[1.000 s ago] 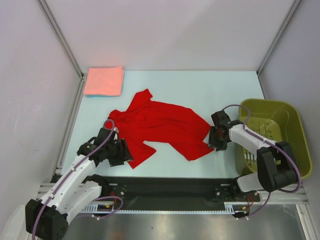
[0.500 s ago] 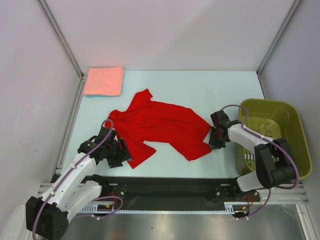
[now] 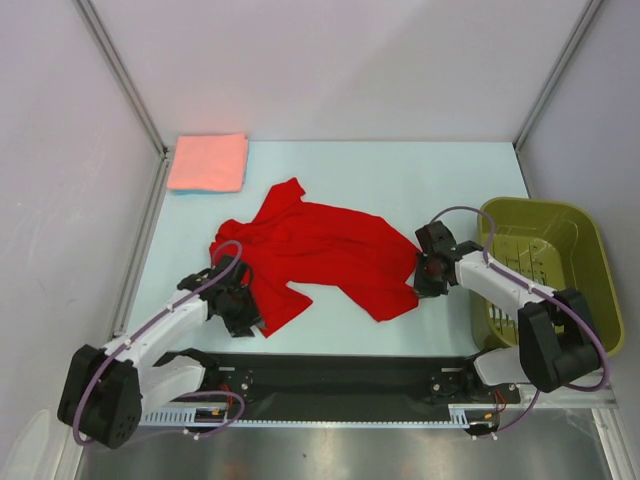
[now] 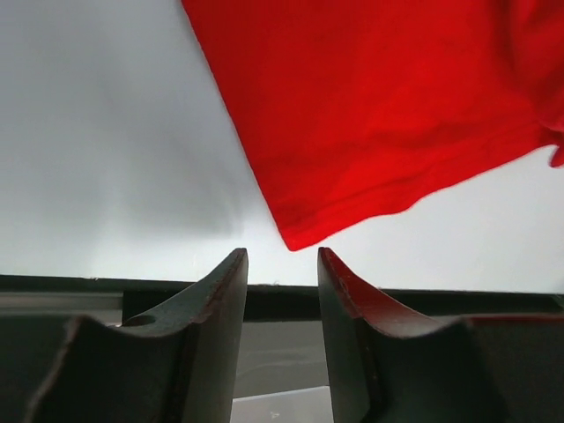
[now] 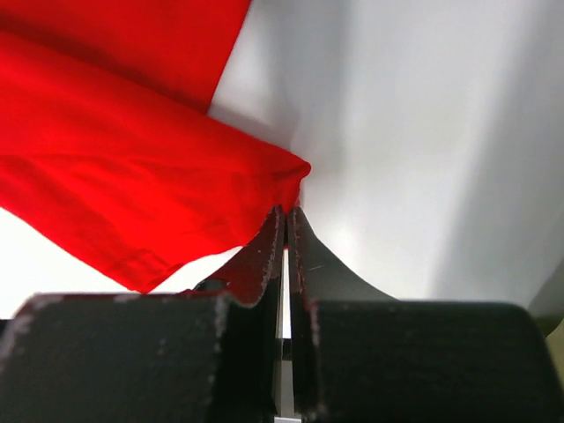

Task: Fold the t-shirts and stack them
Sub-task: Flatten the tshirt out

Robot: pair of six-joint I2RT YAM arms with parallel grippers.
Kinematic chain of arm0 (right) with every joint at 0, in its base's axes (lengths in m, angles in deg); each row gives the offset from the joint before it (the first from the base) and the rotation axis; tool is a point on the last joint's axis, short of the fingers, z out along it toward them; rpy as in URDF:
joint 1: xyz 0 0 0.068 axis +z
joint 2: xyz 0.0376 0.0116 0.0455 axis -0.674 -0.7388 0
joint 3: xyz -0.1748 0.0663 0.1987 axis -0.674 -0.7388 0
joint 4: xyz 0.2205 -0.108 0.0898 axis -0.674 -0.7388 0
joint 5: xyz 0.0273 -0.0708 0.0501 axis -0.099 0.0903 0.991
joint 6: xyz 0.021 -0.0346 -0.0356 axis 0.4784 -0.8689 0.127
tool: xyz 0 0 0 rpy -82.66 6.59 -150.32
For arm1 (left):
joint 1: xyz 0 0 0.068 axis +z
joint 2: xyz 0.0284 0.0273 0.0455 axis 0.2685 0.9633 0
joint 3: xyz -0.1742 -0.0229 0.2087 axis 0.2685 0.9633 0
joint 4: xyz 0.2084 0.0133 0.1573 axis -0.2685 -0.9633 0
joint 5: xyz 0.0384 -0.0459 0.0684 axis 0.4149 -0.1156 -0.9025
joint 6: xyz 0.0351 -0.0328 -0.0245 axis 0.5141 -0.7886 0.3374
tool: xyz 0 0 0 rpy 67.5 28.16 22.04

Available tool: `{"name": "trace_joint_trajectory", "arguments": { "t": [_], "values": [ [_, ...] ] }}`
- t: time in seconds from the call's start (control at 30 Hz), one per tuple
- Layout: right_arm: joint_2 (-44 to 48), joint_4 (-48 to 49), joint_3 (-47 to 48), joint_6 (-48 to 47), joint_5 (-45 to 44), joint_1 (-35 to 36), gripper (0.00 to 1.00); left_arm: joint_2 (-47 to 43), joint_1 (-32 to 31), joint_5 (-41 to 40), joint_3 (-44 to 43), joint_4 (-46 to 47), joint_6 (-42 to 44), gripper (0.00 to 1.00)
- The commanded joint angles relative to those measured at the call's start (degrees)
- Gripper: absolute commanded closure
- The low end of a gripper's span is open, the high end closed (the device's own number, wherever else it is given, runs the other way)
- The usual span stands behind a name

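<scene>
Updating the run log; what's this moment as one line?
left gripper: open, just short of red t-shirt corner | right gripper: shut on red t-shirt | pink t-shirt: folded, far-left corner

Overall light: bright, even and diffuse, from overhead; the pale table (image 3: 400, 180) and white walls read clean in the top view.
Shadows: soft and short; there is a faint grey band beside the red t-shirt (image 3: 320, 250) in the left wrist view, and a darker wedge by its fold in the right wrist view.
Glare: a washed-out white patch on the table near the right gripper (image 5: 285, 211); the red is saturated, which flattens the creases.
Focus: the top view is sharp; the left gripper (image 4: 281, 254) is dark and slightly soft, close to the lens.
Distortion: the frame uprights splay toward the corners of the top view.
</scene>
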Motion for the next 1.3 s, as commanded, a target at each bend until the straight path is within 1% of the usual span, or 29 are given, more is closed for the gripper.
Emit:
{"name": "trace_joint_trajectory", "arguments": {
  "t": [0.0,0.07,0.13,0.23,0.27,0.33,0.47,0.5,0.67,0.7,0.77,0.8,0.87,0.97,1.0,1.03,1.07,1.1,1.13,1.17,1.2,1.23,1.27],
  "values": [
    [1.5,-0.7,1.4,0.9,-1.3,0.8,1.0,2.9,-3.9,-4.9,-4.1,1.5,-2.0,0.57],
    [1.6,-0.6,1.1,1.0,-1.2,1.0,1.0,5.3,-5.9,-7.2,-4.7,1.0,-3.4,0.56],
    [1.9,-0.5,0.8,1.1,-1.1,1.0,1.0,6.5,-8.5,-7.7,-4.4,0.9,-5.0,0.52],
    [2.2,-0.4,0.5,1.4,-0.9,1.3,1.0,8.4,-9.9,-7.8,-4.1,2.3,-5.8,0.53],
    [2.6,-0.5,0.5,1.4,-1.1,1.2,1.0,9.2,-10.0,-9.4,-4.4,2.6,-5.7,0.53],
    [2.9,-0.8,0.6,1.4,-1.3,1.2,1.0,10.6,-10.1,-9.6,-4.8,2.4,-5.7,0.53],
    [3.7,-1.4,0.8,1.2,-1.5,1.2,1.0,11.3,-10.2,-9.1,-3.4,4.2,-6.2,0.56],
    [4.0,-1.5,0.8,1.2,-1.6,1.2,1.0,12.1,-10.2,-9.1,-3.4,4.9,-6.2,0.58],
    [4.3,-1.8,0.9,1.3,-1.8,1.3,1.0,14.6,-10.5,-8.3,-3.2,7.0,-6.8,0.64],
    [4.4,-1.8,1.0,1.5,-1.8,1.3,1.0,14.7,-10.5,-6.8,-2.9,7.6,-7.0,0.67],
    [4.3,-1.8,1.3,1.5,-1.8,1.3,1.0,14.7,-10.5,-5.9,-1.5,8.5,-7.8,0.7],
    [4.2,-1.8,1.6,1.5,-1.8,1.5,1.0,14.7,-10.5,-5.8,-0.9,9.0,-7.8,0.76],
    [3.9,-1.8,2.1,1.5,-1.8,1.6,1.0,15.0,-10.4,-6.3,-0.6,9.7,-8.0,0.81],
    [3.1,-2.4,3.5,1.2,-2.5,2.1,1.0,16.0,-9.7,-7.7,-2.2,9.1,-7.1,1.0],
    [3.0,-3.0,4.7,1.2,-2.7,2.2,1.0,16.0,-9.5,-7.7,-4.7,8.2,-6.6,1.0],
    [2.8,-3.4,5.5,0.7,-3.4,2.3,1.0,15.7,-9.5,-10.1,-6.8,6.8,-5.1,1.0],
    [2.7,-4.1,6.4,0.2,-5.4,2.5,1.0,14.5,-9.5,-13.2,-9.4,2.8,-4.1,1.0],
    [2.6,-5.9,7.5,-0.1,-6.9,2.6,1.0,13.3,-9.5,-15.1,-14.8,0.7,-2.2,1.0],
    [2.7,-6.9,9.8,-1.0,-10.6,2.7,1.0,12.2,-9.4,-16.9,-17.9,-1.5,-1.3,1.0],
    [2.4,-7.9,11.2,-1.4,-12.7,2.7,1.0,9.9,-9.3,-20.2,-24.2,-5.2,-0.1,1.0],
    [2.3,-10.0,12.5,-1.6,-15.2,2.7,1.0,8.9,-9.1,-21.7,-27.7,-7.0,2.1,1.0],
    [2.3,-10.8,15.1,-2.0,-20.6,2.6,1.0,8.1,-8.7,-22.9,-30.9,-8.4,3.3,1.0],
    [2.1,-11.4,16.5,-3.3,-23.0,2.4,1.0,7.4,-7.7,-25.0,-34.2,-10.9,4.4,1.0]
  ]
}}
